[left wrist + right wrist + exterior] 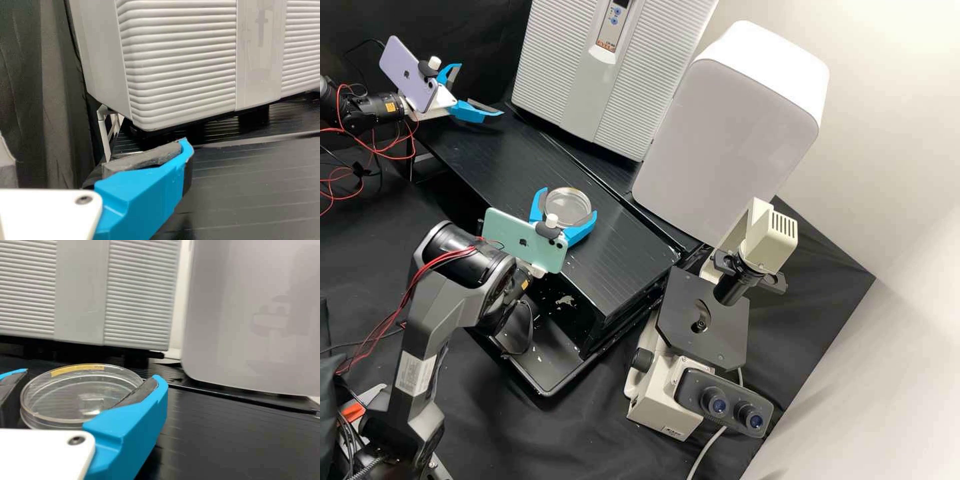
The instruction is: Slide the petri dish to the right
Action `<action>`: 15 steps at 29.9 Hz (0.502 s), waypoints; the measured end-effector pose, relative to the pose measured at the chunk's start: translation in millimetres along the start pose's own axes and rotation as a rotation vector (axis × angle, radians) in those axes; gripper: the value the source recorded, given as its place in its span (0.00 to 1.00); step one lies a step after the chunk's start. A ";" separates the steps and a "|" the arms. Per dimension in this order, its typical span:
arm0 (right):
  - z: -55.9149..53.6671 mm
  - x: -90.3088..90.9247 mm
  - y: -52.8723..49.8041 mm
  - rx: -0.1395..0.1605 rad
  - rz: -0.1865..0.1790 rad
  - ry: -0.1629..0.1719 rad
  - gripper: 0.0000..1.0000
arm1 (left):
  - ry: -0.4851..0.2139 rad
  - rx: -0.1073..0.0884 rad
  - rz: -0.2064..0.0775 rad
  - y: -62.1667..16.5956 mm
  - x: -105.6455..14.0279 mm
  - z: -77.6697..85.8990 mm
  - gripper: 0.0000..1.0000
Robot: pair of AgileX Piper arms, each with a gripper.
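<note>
jaws of the right gripper (569, 202) are spread wide to either side of the petri dish (567, 207). in the right wrist view one dark pad lies right against the dish's rim. whether the pads actually press on it i cannot tell. jaws of the left gripper (480, 89) are parted and hold nothing, well apart from the dish at the far end of the black ribbed tabletop (513, 160).

the petri dish sits flat on that tabletop near its middle, in front of the ribbed white appliance (607, 67) and beside the smooth white housing (733, 127).

the dish looks like clear thin plastic, so it is probably very light, stiff and brittle, with a loose lid that could lift or skate off. it should glide easily, though the tabletop's ribs may make it chatter. the low side wall looks like the best place to hold or push it, kept caged between the pads and not squeezed, and never pressed from the top.

a yellow label strip (77, 369) runs along the dish's far rim, its print too small to read. the appliance's control panel (613, 27) carries small markings, and the microscope (707, 347) has a mark on its base. neither is legible.
</note>
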 end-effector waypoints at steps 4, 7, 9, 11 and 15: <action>5.3 -6.3 3.0 -0.001 -0.005 -0.016 0.00 | 0.000 0.000 0.000 0.0 0.0 0.0 1.00; 10.1 -15.4 8.5 -0.011 -0.010 -0.021 0.00 | 0.000 0.000 0.000 0.0 0.0 0.0 1.00; 15.5 -21.8 13.9 -0.002 0.001 -0.044 0.00 | 0.000 0.000 0.000 0.0 0.0 0.0 1.00; 19.8 -27.1 18.7 0.002 0.006 -0.054 0.00 | 0.000 0.000 0.000 0.0 0.0 0.0 1.00; 24.1 -34.1 23.5 -0.021 -0.016 -0.036 0.00 | 0.000 0.000 0.000 0.0 0.0 0.0 1.00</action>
